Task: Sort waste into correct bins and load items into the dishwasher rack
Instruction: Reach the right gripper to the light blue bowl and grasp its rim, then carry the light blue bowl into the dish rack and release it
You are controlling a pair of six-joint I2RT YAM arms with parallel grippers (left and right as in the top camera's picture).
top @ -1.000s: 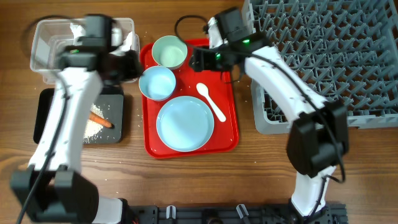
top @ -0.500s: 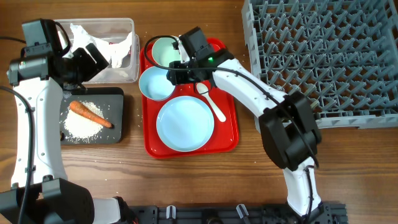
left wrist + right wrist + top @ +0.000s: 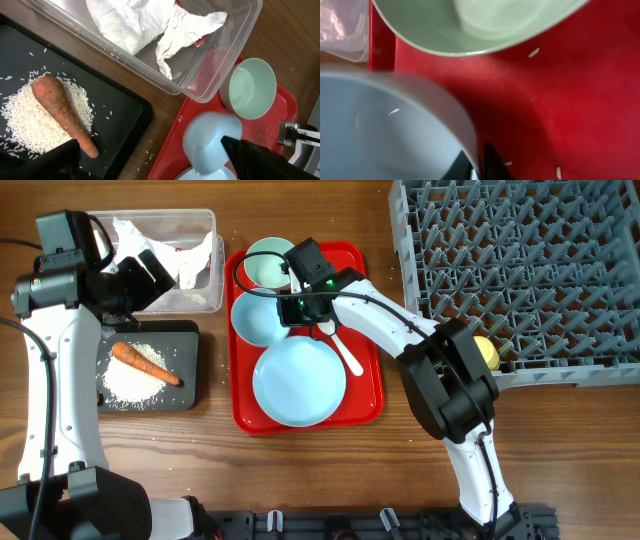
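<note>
My right gripper is shut on the rim of a pale blue bowl, which stands tilted on the red tray; up close its jaws pinch the bowl wall. A second, greenish bowl sits behind it, with the plate and white spoon in front. The left gripper hangs open and empty between the clear tub and the black tray. The napkin and red wrapper lie in the tub. Carrot and rice lie on the black tray.
The grey dishwasher rack fills the right back of the table, with the yellow cup in its near left corner. Stray rice grains dot the wood and the red tray. My right arm stretches from the front edge across the tray's right side.
The right gripper swung from over the back of the red tray down to the blue bowl and shut on its rim, tilting it. The left gripper opened and moved left along the tub's front edge.
</note>
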